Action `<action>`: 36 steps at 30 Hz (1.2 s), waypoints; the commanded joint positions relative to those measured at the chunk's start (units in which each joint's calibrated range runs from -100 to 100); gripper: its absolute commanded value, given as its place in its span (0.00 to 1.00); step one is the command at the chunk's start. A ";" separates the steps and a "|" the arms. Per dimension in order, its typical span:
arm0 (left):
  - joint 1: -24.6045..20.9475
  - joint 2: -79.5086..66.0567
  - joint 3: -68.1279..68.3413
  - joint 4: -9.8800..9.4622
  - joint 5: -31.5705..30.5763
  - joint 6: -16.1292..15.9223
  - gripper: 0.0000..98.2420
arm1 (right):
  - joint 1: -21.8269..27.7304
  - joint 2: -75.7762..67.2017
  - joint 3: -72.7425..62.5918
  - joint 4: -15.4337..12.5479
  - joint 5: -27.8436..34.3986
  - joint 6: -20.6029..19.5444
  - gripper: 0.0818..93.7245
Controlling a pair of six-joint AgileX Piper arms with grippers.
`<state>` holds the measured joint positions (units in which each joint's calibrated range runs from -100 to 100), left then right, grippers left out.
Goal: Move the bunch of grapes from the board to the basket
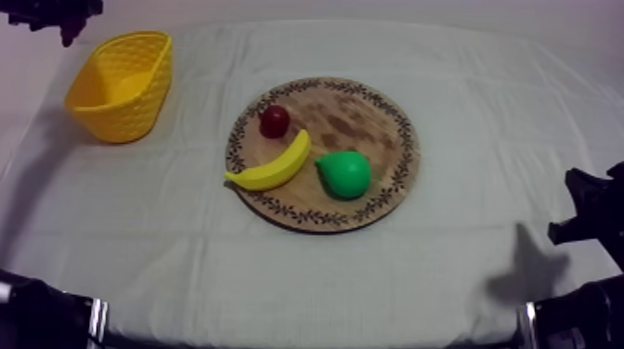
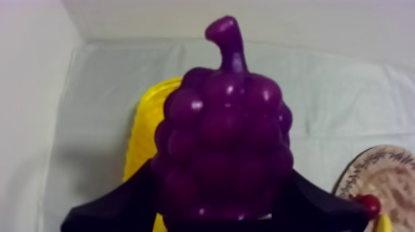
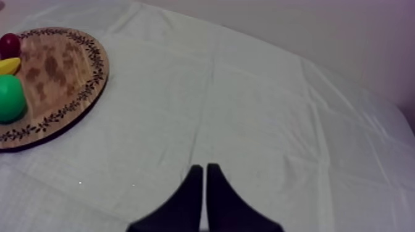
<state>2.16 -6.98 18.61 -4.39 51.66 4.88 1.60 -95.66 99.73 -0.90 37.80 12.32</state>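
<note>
Purple bunch of grapes (image 2: 222,142) hangs pinched between the black fingers (image 2: 111,207) of the left gripper (image 2: 219,213), over the yellow basket (image 1: 139,102), which stands well left of the wooden board (image 1: 362,116). On the board lie a small red fruit (image 1: 274,122), a banana (image 1: 274,165) and a pear (image 1: 345,174). Right of the board, the right gripper (image 3: 205,179) has its fingers pressed together over bare cloth (image 3: 259,111).

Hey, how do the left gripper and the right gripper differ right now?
The left gripper is shut on the grapes; the right gripper is shut on nothing. The left hangs over the yellow basket; the right over bare cloth beside the board. Both are black.
</note>
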 commanded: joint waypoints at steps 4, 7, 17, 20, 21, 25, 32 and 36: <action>-0.05 4.87 -2.82 0.06 0.18 -3.11 0.38 | 0.01 -0.01 0.04 0.00 0.02 0.01 0.00; -0.01 7.41 -3.73 0.27 0.18 -3.68 0.39 | 0.01 -0.01 0.04 0.00 0.02 0.01 0.00; 0.41 15.20 -8.48 0.70 5.49 -5.73 0.36 | 0.01 -0.01 0.04 0.00 0.02 0.01 0.00; 0.50 16.79 -10.22 0.72 8.79 -6.45 0.36 | 0.01 -0.01 0.04 0.00 0.02 0.01 0.00; 0.52 17.24 -10.73 0.65 9.85 -6.60 0.36 | 0.01 -0.01 0.04 0.00 0.02 0.01 0.00; 0.50 19.11 -12.40 0.41 13.93 -6.96 0.35 | 0.01 -0.01 0.04 0.00 0.02 0.01 0.00; 0.23 23.96 -13.42 -0.08 16.68 -6.94 0.36 | 0.01 -0.01 0.04 0.00 0.02 0.01 0.00; -0.14 26.65 -13.17 -0.12 16.07 -6.70 0.37 | 0.01 -0.01 0.04 0.00 0.02 0.01 0.00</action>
<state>2.08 18.92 5.30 -4.52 67.98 -1.87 1.60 -95.66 99.73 -0.90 37.80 12.36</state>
